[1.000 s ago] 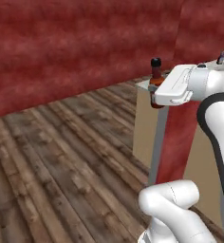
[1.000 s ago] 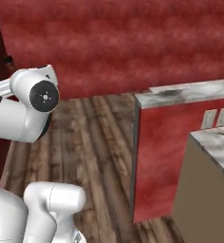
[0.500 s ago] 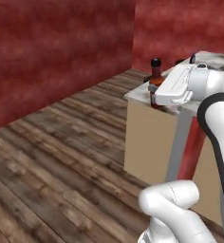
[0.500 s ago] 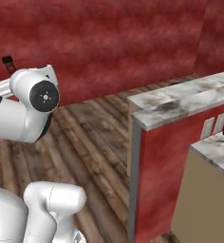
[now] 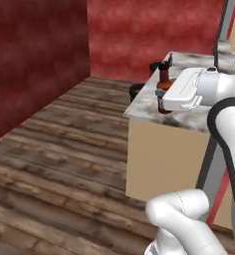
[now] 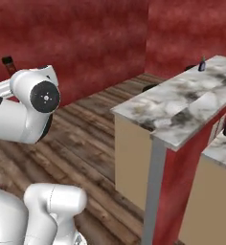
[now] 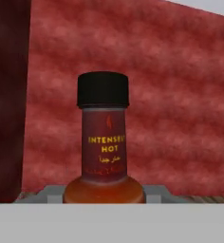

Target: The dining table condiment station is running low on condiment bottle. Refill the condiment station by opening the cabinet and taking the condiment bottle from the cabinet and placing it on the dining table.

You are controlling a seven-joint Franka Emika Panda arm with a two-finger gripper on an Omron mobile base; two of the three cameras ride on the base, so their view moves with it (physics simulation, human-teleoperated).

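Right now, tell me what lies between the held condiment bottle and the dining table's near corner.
Nothing but bare wood floor. In the right base view the condiment bottle stands above the arm at left, the dining table right; the gripper is shut on it.

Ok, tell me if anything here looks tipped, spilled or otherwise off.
Nothing stands out. The condiment bottle stands upright in the gripper, cap on, with no spill visible. The dining table top looks intact, with one small dark bottle standing upright near its far end.
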